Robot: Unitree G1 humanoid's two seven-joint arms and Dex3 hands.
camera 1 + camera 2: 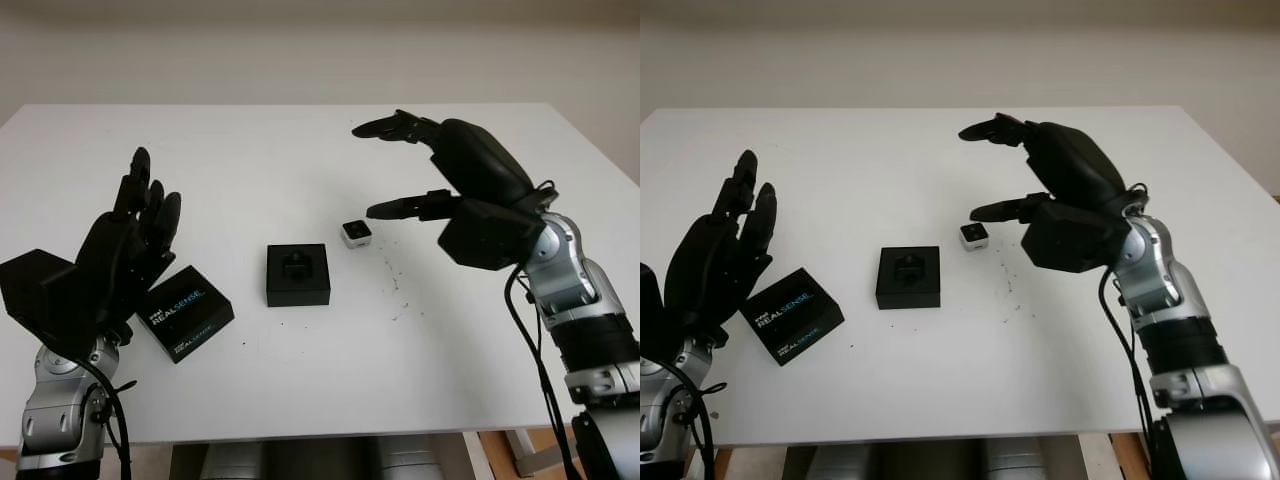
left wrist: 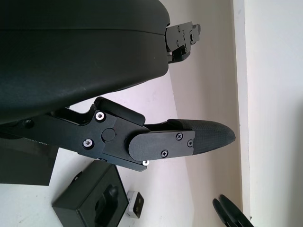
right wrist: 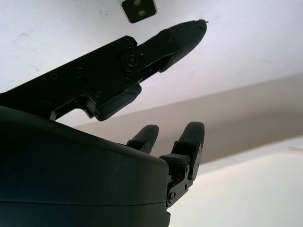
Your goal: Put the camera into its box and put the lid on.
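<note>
Hovering open just beside the camera (image 1: 356, 234), right robot hand (image 1: 440, 170) holds nothing.

A white table (image 1: 300, 150) carries an open black box (image 1: 298, 275) at its middle, a small silver camera (image 1: 356, 234) just beside it, and a black RealSense lid (image 1: 186, 312) nearer the left.

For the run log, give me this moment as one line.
camera: on table, beside box | box: open | lid: off, on table | right hand: open, near camera | left hand: open, by lid
</note>
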